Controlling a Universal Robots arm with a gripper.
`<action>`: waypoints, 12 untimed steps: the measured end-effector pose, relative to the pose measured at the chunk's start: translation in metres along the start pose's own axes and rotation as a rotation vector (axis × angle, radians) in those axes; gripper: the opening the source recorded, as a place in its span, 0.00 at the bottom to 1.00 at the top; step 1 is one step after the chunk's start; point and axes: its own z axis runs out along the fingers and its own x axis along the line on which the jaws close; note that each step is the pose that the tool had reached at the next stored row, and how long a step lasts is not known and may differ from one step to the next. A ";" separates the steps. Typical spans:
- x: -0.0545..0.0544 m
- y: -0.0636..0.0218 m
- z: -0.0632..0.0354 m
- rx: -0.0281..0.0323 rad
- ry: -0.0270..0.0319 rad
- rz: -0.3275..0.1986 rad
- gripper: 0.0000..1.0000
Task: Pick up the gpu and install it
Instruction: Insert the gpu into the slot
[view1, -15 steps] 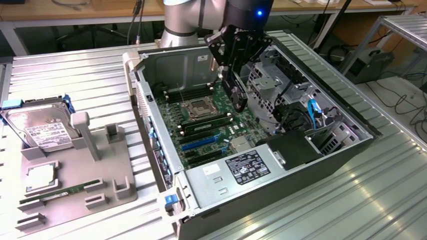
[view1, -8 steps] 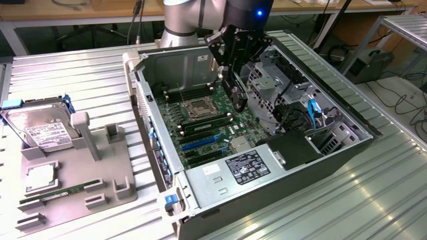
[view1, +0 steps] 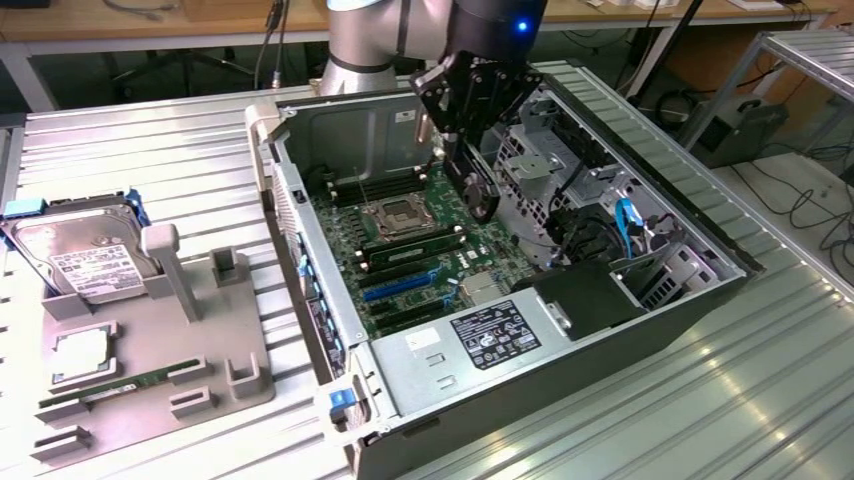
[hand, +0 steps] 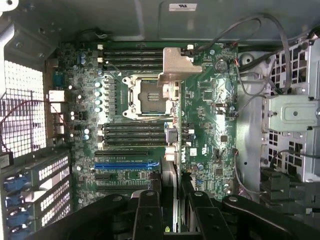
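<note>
My gripper (view1: 467, 120) hangs inside the open computer case (view1: 300, 215), over the green motherboard (view1: 416, 250). It is shut on the gpu (view1: 478, 190), a slim dark card that hangs downward from the fingers and is clear of the board. In the wrist view the gpu (hand: 172, 70) appears edge-on between my two black fingers (hand: 147, 210), with its silvery bracket end farthest from the gripper (hand: 172, 197). The card hovers beside the CPU socket (hand: 145, 97). The blue expansion slot (hand: 125, 164) lies off to one side of it.
A grey parts holder (view1: 200, 330) at the exterior view's left carries a hard drive (view1: 80, 255), a CPU (view1: 83, 355) and a RAM stick (view1: 114, 388). Inside the case are a power supply (view1: 494, 335), a drive cage (view1: 561, 170) and loose cables (view1: 625, 225).
</note>
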 end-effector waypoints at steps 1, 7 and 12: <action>0.000 0.0000 0.0000 -0.0006 0.0001 -0.022 0.26; 0.000 0.0000 0.0000 -0.0054 0.0009 -0.197 0.26; 0.000 0.0000 0.0001 -0.0083 0.0014 -0.301 0.26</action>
